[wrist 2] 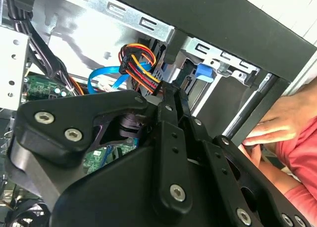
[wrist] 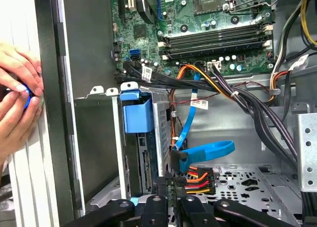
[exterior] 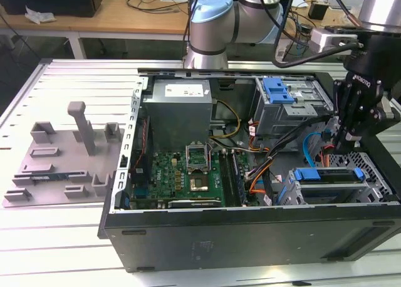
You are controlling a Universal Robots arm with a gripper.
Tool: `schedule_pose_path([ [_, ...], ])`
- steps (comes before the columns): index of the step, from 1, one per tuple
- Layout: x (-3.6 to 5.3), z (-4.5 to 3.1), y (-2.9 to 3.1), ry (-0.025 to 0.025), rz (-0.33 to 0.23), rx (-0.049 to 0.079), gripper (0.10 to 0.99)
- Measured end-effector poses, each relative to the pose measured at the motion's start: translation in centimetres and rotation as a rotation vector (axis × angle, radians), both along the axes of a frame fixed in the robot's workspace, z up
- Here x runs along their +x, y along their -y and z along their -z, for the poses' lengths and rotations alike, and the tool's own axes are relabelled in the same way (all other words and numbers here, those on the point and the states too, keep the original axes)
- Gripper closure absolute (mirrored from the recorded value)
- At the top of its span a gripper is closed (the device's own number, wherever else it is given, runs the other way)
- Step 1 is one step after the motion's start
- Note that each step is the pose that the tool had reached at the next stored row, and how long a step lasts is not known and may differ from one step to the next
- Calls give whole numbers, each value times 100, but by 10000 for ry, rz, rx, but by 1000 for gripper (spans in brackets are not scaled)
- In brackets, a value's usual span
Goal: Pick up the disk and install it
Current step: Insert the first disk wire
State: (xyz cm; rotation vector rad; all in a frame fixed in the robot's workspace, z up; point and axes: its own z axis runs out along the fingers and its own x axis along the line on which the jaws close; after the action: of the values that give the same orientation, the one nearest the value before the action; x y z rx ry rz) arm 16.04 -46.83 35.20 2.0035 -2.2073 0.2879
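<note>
Blue-framed, the disk [exterior: 329, 175] lies in a bay at the computer case's [exterior: 250, 234] corner on the exterior view's right; seating it looks the step in hand. The gripper [exterior: 346, 136] hangs just above among cables [wrist: 198, 179]; whether it is clamped on something I cannot tell. Pressing calls for avoiding them.

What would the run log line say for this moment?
disk: in drive bay | gripper: at cable connectors by disk | hands: at case edge
</note>
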Motion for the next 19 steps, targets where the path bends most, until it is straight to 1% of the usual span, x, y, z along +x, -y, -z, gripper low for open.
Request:
schedule_pose_path([
  [1, 0, -15, 30, -1, 0, 302, 918],
  [3, 1, -27, 56, -11, 0, 537, 918],
  [4, 3, -30, 74, -29, 1, 653, 918],
  [5, 5, -34, 90, -48, 2, 699, 918],
  [6, 9, -40, 116, -79, 1, 731, 918],
  [9, 20, -54, 147, -131, -12, 777, 918],
  [12, 40, -58, 181, -147, -25, 804, 918],
  [14, 44, -58, 228, -148, -30, 851, 918],
  [15, 44, -58, 268, -148, -30, 895, 918],
  [16, 44, -58, 333, -148, -32, 973, 918],
  [17, 44, -58, 359, -148, -32, 1021, 918],
  [19, 43, -57, 360, -147, -32, 1021, 918],
])
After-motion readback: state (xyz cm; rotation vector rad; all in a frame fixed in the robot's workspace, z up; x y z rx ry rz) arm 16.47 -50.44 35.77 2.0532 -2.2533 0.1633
